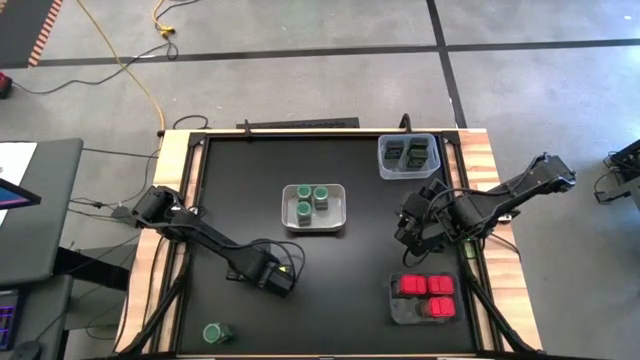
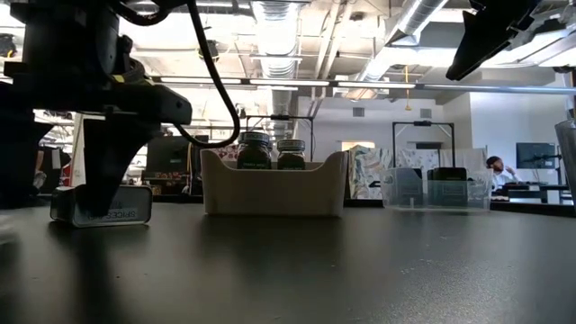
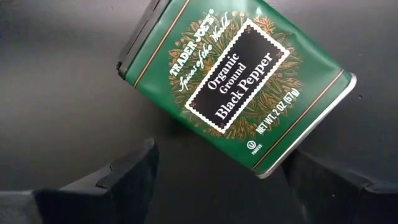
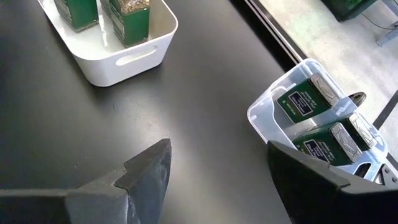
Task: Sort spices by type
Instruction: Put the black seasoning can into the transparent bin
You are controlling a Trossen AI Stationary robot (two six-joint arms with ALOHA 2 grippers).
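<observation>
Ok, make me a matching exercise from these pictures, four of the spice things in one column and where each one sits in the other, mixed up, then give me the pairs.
Things:
1. black pepper tin
2. red boxes
3. lone green-lidded jar
4. three green-lidded jars

Places:
A. in the white tray at mid table
B. on the bare table near its front left corner
C. lying flat on the table under the open left gripper
D. in the dark tray at front right

Pairs: 1-C, 2-D, 3-B, 4-A
</observation>
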